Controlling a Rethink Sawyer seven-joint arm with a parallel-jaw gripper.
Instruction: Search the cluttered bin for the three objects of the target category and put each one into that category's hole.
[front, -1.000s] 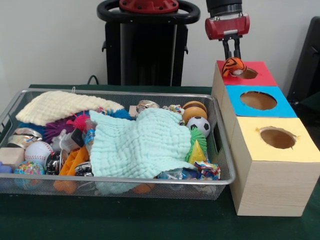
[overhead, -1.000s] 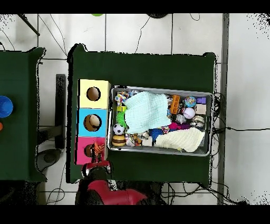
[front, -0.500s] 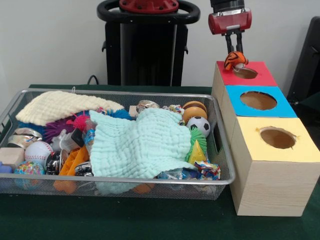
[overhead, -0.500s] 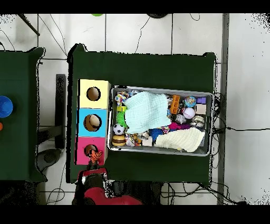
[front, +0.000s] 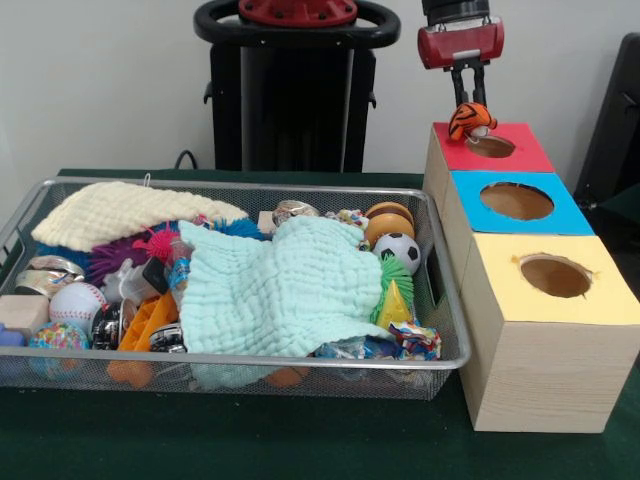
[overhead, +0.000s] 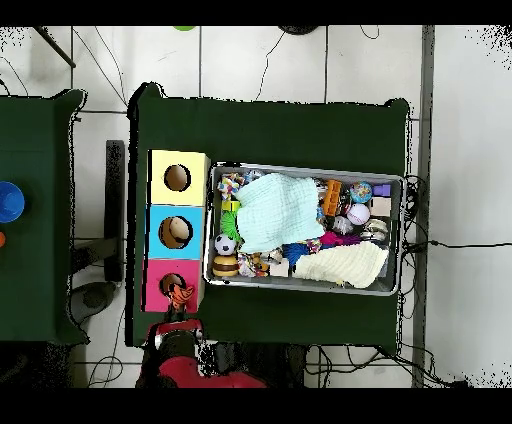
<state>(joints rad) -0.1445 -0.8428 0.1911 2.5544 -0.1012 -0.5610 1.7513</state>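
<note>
**Tiger toy at red hole, not yet in**

End effector hangs above the red box, fingers w/ a toy between them. Orange striped tiger toy is held in the fingertips, hanging by the red hole, not inside. In the overhead view it is at the hole's edge too.

Progress, as a judgement: one object at its hole but not thru. Can't see inside the boxes, so the count already in is unknown. Wire bin is full; mint cloth covers much of it, so more searching likely left.
</note>
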